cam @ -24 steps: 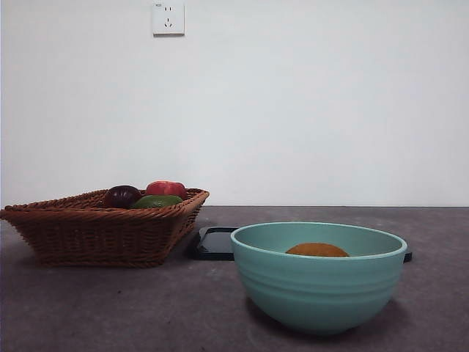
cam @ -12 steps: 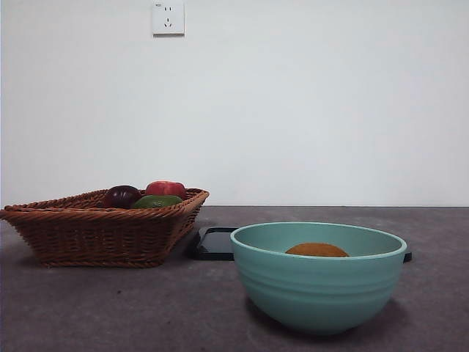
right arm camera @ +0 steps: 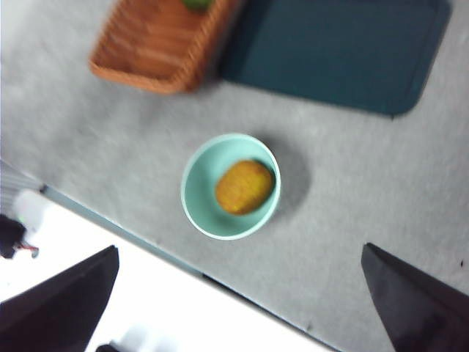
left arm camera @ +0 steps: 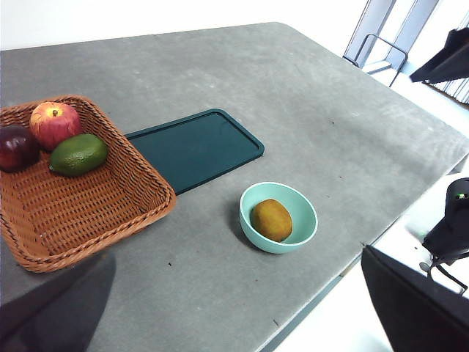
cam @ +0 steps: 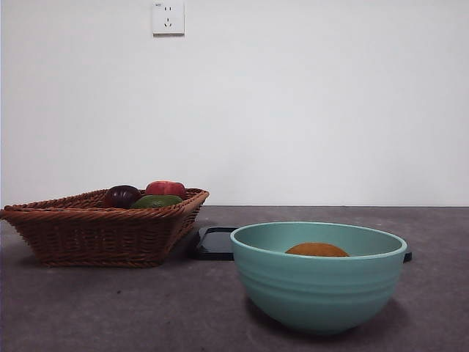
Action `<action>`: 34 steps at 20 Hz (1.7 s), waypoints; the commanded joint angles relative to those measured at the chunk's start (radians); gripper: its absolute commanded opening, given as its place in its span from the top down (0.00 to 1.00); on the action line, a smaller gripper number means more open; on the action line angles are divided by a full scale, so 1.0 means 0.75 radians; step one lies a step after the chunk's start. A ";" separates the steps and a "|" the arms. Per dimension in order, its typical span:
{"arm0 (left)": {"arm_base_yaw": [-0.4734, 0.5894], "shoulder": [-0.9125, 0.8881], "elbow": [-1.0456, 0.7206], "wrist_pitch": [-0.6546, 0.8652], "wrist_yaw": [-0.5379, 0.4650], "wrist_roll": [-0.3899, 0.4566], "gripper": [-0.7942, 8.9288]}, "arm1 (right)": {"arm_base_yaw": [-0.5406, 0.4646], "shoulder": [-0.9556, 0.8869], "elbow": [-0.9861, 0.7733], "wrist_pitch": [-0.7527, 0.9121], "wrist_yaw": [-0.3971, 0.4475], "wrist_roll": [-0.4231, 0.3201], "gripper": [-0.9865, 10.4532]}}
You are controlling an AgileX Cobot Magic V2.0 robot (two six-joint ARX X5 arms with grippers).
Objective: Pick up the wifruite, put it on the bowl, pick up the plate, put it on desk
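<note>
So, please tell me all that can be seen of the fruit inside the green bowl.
The wifruite is a small oval fruit with dull orange-brown skin. It lies on its side inside the mint-green bowl, resting on the bowl's floor. In the front view only its rounded top shows above the rim. No gripper touches it; nothing else is in the bowl.

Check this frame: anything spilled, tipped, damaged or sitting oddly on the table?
Nothing stands out. The orange-brown oval fruit lies inside the upright mint-green ceramic bowl. The flat dark teal tray lies level on the grey tabletop, beside the brown wicker basket holding three fruits. No spill or damage shows.
</note>
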 commanded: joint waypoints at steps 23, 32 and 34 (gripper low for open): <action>-0.011 0.000 0.013 0.015 -0.005 0.068 0.27 | 0.277 0.968 0.017 0.176 0.347 -0.237 0.41; -0.011 0.000 0.013 0.016 -0.005 0.076 0.27 | 0.315 1.132 0.016 0.224 0.342 -0.270 0.41; -0.011 0.000 0.013 0.016 -0.005 0.075 0.27 | 0.329 1.154 0.016 0.246 0.343 -0.270 0.41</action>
